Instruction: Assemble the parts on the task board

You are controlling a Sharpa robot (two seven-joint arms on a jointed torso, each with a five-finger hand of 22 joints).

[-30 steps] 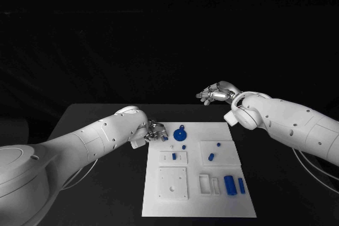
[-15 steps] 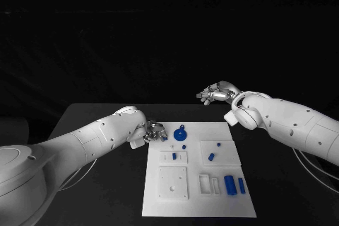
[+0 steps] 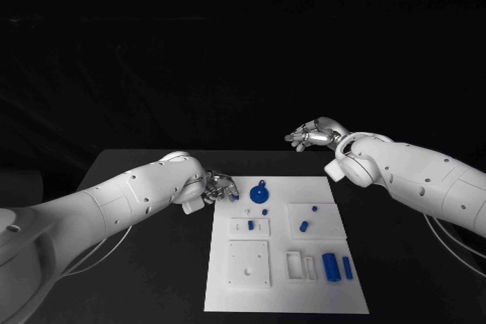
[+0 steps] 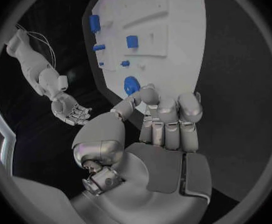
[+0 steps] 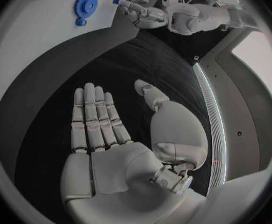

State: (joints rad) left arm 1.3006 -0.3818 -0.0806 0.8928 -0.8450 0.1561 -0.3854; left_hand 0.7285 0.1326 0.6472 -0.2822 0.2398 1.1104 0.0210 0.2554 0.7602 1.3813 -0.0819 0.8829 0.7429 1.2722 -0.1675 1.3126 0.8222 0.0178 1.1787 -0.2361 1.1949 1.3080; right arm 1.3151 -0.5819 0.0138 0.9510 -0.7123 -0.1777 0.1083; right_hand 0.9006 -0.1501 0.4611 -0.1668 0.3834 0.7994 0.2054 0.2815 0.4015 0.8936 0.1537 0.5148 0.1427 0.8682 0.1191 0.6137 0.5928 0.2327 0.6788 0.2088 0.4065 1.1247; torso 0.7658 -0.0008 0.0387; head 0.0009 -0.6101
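The white task board (image 3: 284, 296) lies in the middle of the black table. My left hand (image 3: 215, 187) hovers at the board's far left corner, pinching a small blue part (image 3: 233, 192) at its fingertips; that part (image 5: 117, 0) is also seen in the right wrist view. Just beside it a blue gear (image 3: 258, 193) lies on the board. My right hand (image 3: 312, 135) is raised beyond the board's far right corner, its palm flat and fingers (image 5: 92, 114) straight, holding nothing.
Small blue pegs (image 3: 250, 224) stand in the board's middle blocks, and another blue piece (image 3: 302, 225) is to their right. Two longer blue pieces (image 3: 329, 264) lie near the front right, beside a white slotted block (image 3: 293, 262). A square white plate (image 3: 247, 263) sits front left.
My left arm's elbow has swung slightly; both hands stay about where they were, and the blue part remains in the left hand.
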